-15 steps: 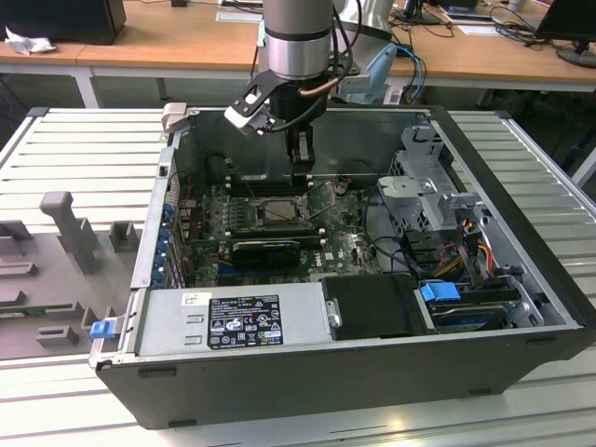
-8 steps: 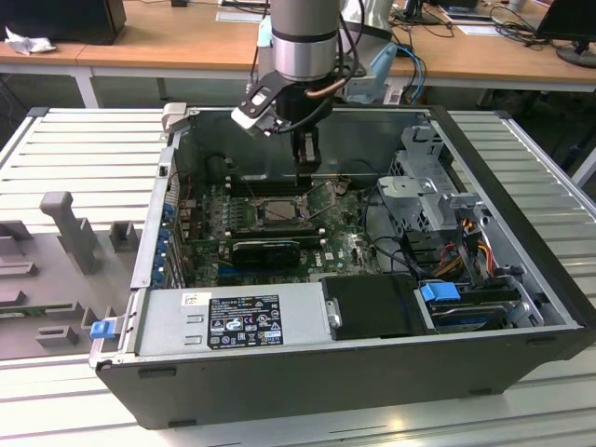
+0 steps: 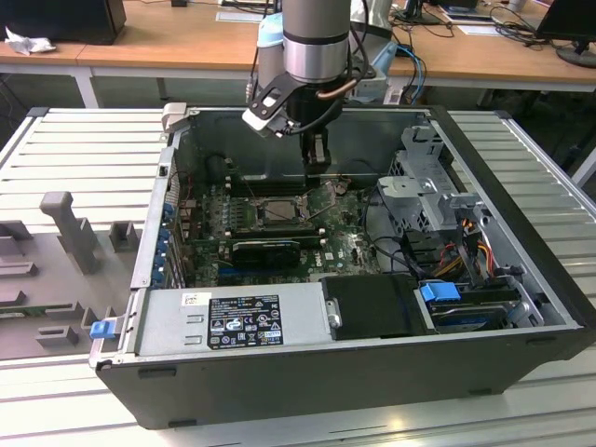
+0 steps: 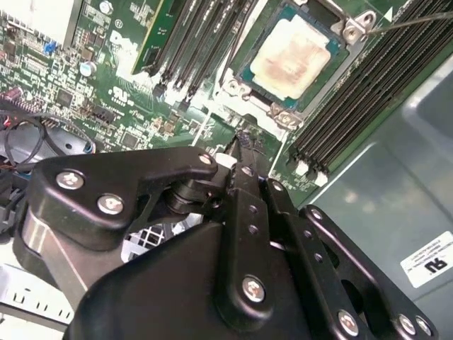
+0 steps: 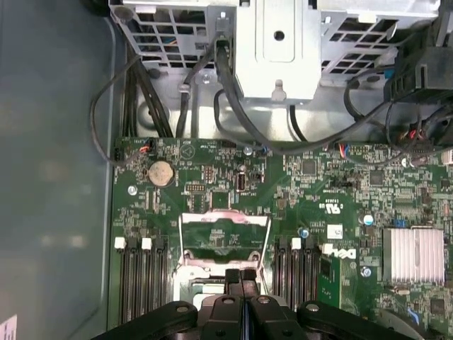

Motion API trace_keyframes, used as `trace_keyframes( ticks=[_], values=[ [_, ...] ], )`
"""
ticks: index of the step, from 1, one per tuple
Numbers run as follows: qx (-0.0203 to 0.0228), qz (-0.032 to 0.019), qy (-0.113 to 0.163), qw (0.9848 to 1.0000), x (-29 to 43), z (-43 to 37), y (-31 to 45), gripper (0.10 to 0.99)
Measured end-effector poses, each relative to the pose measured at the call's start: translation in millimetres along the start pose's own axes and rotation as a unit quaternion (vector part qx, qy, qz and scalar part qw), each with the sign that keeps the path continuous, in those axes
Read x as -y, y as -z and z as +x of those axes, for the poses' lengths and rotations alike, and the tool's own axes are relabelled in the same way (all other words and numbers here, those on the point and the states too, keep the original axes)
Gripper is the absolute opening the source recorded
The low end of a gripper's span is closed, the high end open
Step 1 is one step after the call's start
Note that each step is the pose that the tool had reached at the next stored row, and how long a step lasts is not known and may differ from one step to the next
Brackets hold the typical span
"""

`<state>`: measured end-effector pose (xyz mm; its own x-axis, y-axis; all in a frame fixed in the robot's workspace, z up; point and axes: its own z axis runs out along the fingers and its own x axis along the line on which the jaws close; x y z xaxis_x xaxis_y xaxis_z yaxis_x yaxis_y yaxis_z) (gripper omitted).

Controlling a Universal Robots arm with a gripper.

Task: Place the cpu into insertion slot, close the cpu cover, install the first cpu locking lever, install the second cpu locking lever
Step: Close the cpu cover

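Chip (image 4: pixel 294 57) seated in socket (image 4: pixel 233 85), edges inside rim. Cover (image 5: pixel 225 219) raised off socket. Gripper (image 5: pixel 241 275) fingers together, empty, beside socket edge. Memory slots (image 5: pixel 138 283) crowd socket both sides.

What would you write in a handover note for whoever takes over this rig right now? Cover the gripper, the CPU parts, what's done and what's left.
The gripper is shut on nothing, low beside the cpu cover, which stands raised, not closed.
The cpu sits in the insertion slot.
Done: cpu placed.
Left: closing the cover, both locking levers; one lever lies unlatched.
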<state>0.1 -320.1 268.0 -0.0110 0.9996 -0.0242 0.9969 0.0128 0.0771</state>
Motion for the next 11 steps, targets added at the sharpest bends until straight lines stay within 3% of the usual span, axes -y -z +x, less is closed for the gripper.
trace_keyframes(
  ticks=[9, 11],
  values=[
    [-0.0001, 0.0, 0.0, 1.0, -10.4, -0.1, -2.1, 0.106],
    [0.0, 0.0002, 0.0, 1.0, -20.4, -0.1, -4.6, 0.106]
  ],
)
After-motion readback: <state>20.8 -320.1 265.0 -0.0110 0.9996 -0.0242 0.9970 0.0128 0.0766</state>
